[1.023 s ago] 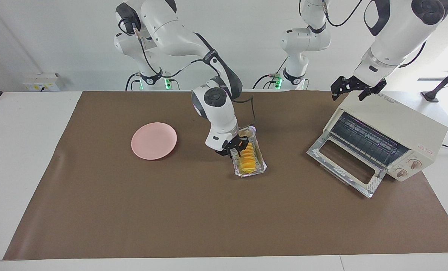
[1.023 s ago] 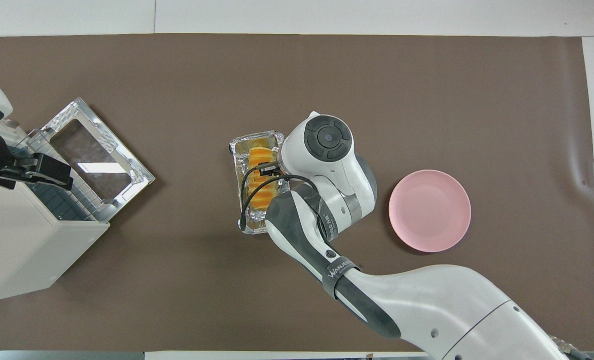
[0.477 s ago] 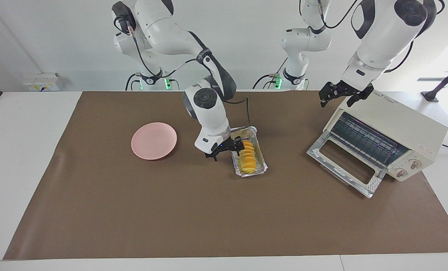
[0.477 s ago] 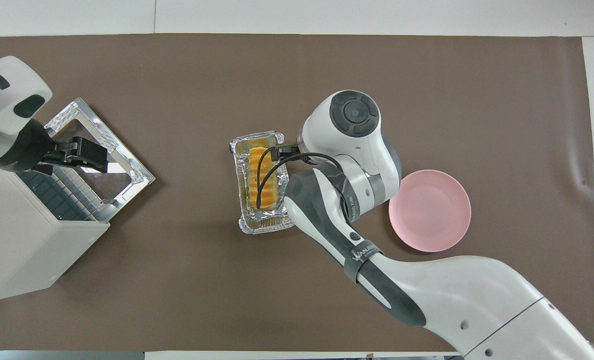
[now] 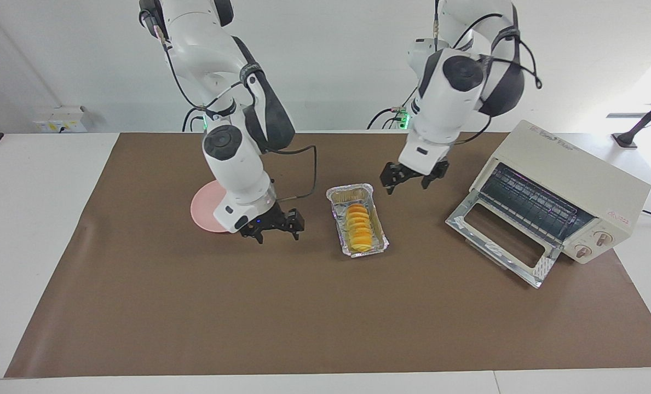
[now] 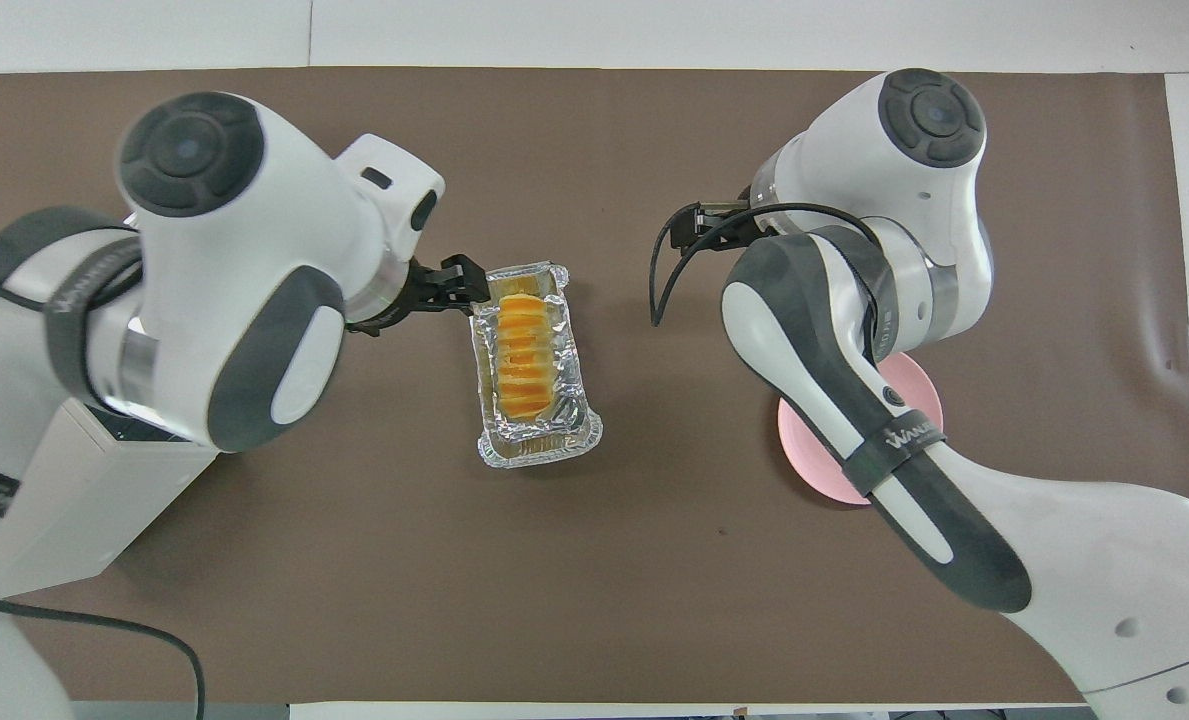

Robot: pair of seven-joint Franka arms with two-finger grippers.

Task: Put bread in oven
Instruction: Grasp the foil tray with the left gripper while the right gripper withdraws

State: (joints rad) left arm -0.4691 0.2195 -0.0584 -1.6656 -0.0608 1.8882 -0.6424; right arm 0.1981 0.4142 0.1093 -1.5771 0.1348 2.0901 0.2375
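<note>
Bread: the bread point(image 5: 359, 226) is a short row of yellow-orange slices. It lies in a shiny foil tray point(image 5: 340, 195) in the middle of the brown mat point(image 5: 303, 317). Nothing holds it.
Oven: the oven point(image 5: 571, 178) stands at the left arm's end of the table. Its glass door point(image 5: 503, 246) hangs down open.
Left claw: the left gripper point(image 5: 412, 176) is up in the air over the mat, between the tray and the oven. Its fingers are spread apart and hold nothing.
Right claw: the right gripper point(image 5: 274, 225) is up in the air over the mat, between the tray and the pink plate point(image 5: 205, 210). Its fingers are spread apart too, with nothing in them.
Facing view only: you can see the wire rack inside the oven, the two knobs on its front, and the gap between the left claw and the tray.
Overhead view only: the left arm covers most of the oven. The left claw point(image 6: 454, 283) looks as if it sits right at the tray's edge point(image 6: 539, 452). The right arm covers part of the plate point(image 6: 824, 455), and the right claw is in plain sight with its black cable across it.
</note>
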